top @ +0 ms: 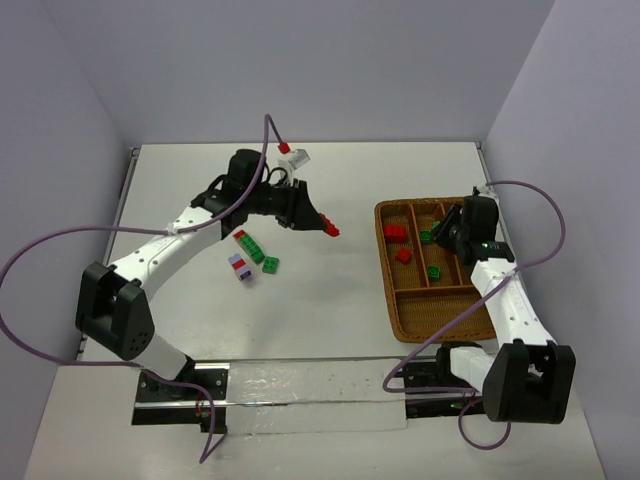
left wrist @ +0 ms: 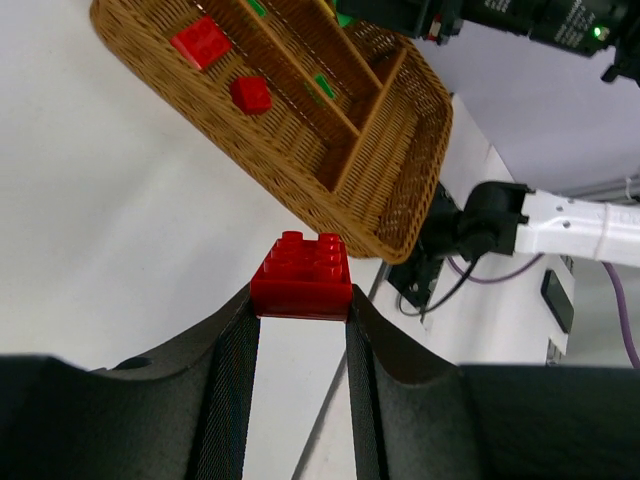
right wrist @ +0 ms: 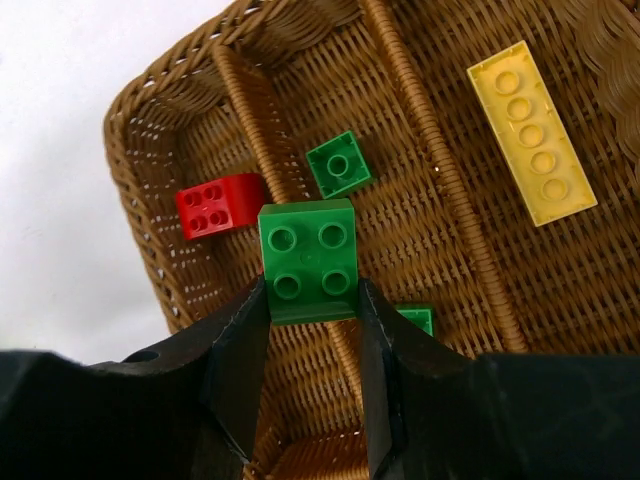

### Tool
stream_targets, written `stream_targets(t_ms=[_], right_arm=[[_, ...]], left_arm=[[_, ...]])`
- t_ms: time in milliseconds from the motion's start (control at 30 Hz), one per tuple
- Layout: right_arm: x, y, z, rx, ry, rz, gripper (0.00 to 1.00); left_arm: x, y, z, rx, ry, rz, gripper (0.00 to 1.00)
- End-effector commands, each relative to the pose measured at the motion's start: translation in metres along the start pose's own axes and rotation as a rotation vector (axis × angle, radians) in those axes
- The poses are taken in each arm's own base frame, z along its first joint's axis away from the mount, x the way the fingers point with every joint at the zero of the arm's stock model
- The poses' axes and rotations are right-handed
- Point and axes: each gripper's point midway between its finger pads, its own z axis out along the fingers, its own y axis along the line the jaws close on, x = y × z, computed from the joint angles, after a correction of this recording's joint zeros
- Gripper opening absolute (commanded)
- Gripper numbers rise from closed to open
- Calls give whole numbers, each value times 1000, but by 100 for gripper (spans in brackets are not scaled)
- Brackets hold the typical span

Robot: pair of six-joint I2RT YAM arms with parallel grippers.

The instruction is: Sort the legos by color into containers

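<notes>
The table (top: 330,320) was white and matte, and nearly all of its surface was plain. A thin metal strip (top: 127,195) ran along its left edge. Pale lilac walls (top: 300,60) stood close to it at the left, at the back and at the right. Near the front edge, a clear shiny sheet (top: 310,395) lay flat on the surface and reflected some light.

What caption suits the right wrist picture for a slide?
The right fingers hold a green lego over the wicker tray with a red lego, a small green lego and a long yellow lego.
</notes>
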Motion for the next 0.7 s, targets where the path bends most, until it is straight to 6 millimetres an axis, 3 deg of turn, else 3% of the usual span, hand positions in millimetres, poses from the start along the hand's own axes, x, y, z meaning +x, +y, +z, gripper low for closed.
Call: stream_targets(t_ms=[0, 33, 133, 267, 367, 500, 667], right_arm=[[-8, -12, 13, 67, -30, 15, 40], [-8, -16, 15, 86, -32, 14, 49], [-11, -23, 18, 128, -42, 8, 65], [-25, -20, 18, 137, -67, -5, 71], [-33, -14, 15, 114, -83, 0, 72], [-48, -6, -2, 88, -143, 33, 71], [-73, 0, -37, 121, -226, 62, 72]], left_arm=[[-29, -10, 17, -36, -50, -7, 0], [-28, -9, 23, -31, -42, -16, 0], [-29, -7, 38, -38, -26, -32, 0], [-34, -13, 60, -19, -1, -62, 0], [-42, -25, 82, 60, -2, -108, 0], [-42, -26, 117, 54, 12, -153, 0], [-30, -14, 183, 95, 66, -229, 0]])
